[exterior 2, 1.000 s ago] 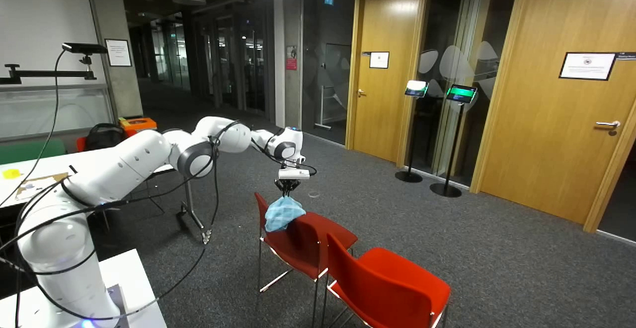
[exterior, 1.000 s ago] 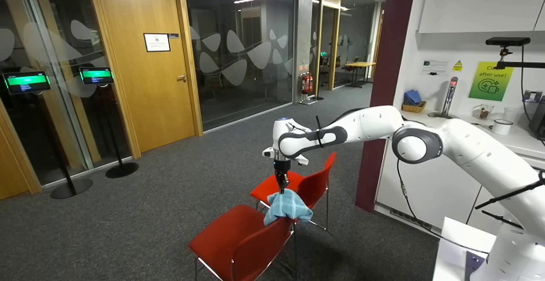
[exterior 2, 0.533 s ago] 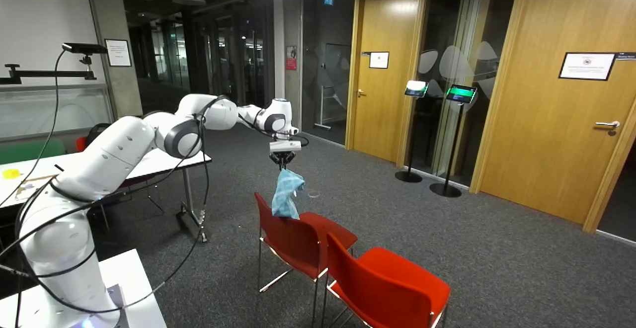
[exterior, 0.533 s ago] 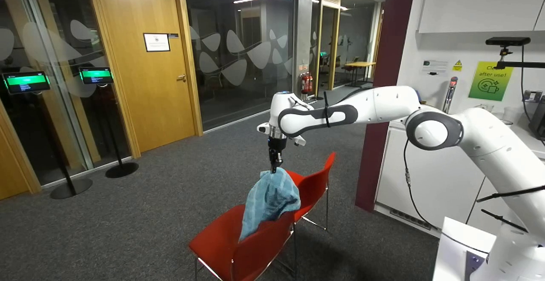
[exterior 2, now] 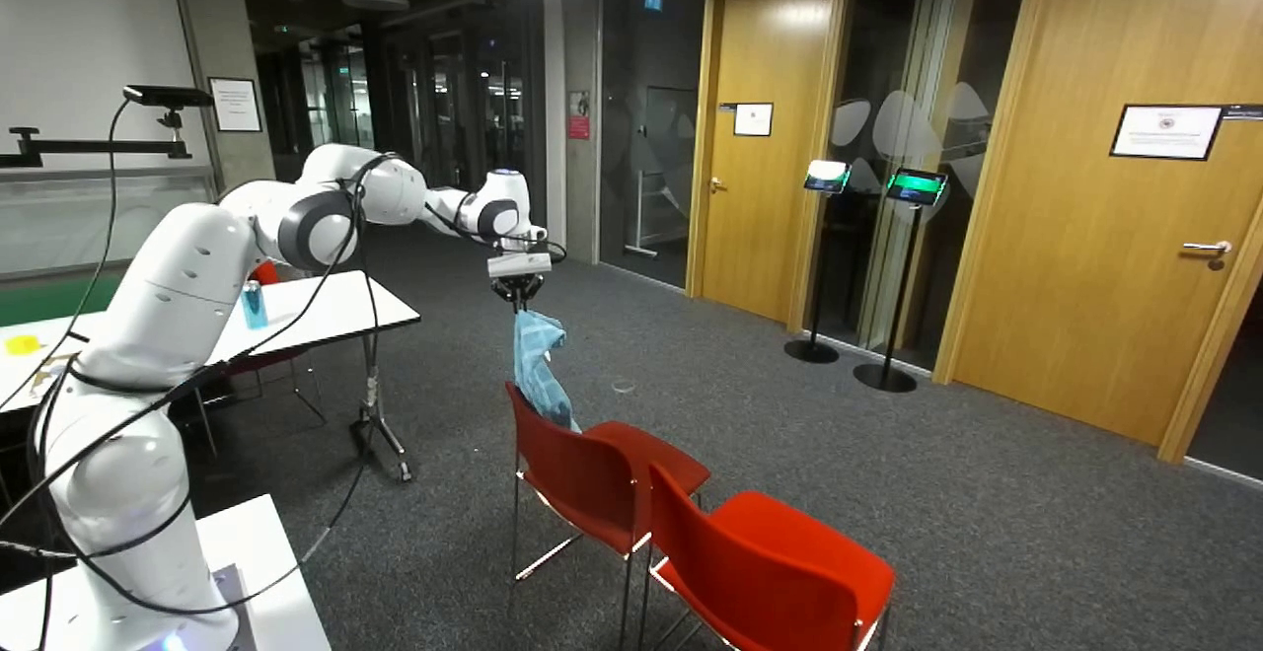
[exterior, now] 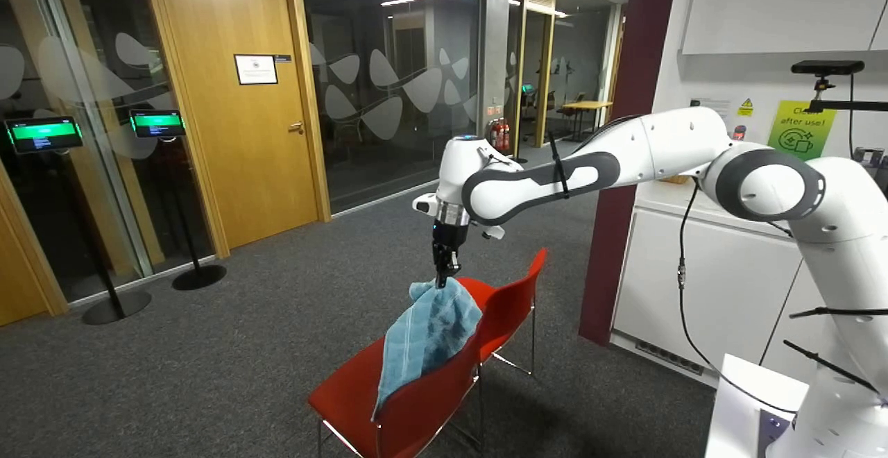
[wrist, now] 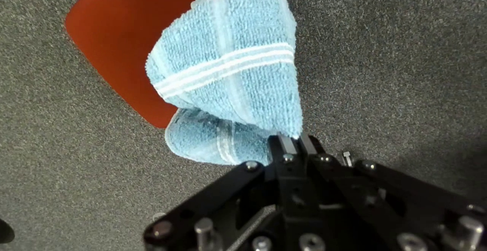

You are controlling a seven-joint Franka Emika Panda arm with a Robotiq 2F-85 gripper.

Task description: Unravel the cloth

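The light blue cloth with white stripes [exterior: 427, 336] hangs from my gripper [exterior: 442, 281] beside the backrest of a red chair [exterior: 423, 409]. The cloth [exterior 2: 536, 355] and my gripper [exterior 2: 520, 304] also show in an exterior view, where the cloth's lower end passes behind the backrest. I cannot tell whether it touches the chair. In the wrist view my gripper [wrist: 296, 143] is shut on a corner of the cloth [wrist: 236, 68]. One broad part spreads out from the fingertips, and a smaller fold hangs below it on the left. The far end runs out of that view.
A second red chair [exterior 2: 760, 582] stands close beside the chair under the cloth. A white table [exterior 2: 335, 311] with a blue bottle [exterior 2: 254, 305] stands behind the arm. Two tablet stands [exterior: 198, 274] are near the glass wall. A cable hangs from the arm.
My gripper has risen, then shifted back towards the robot's base. The cloth, bunched over the chair's backrest a second ago, is lifted and hangs longer and more stretched out.
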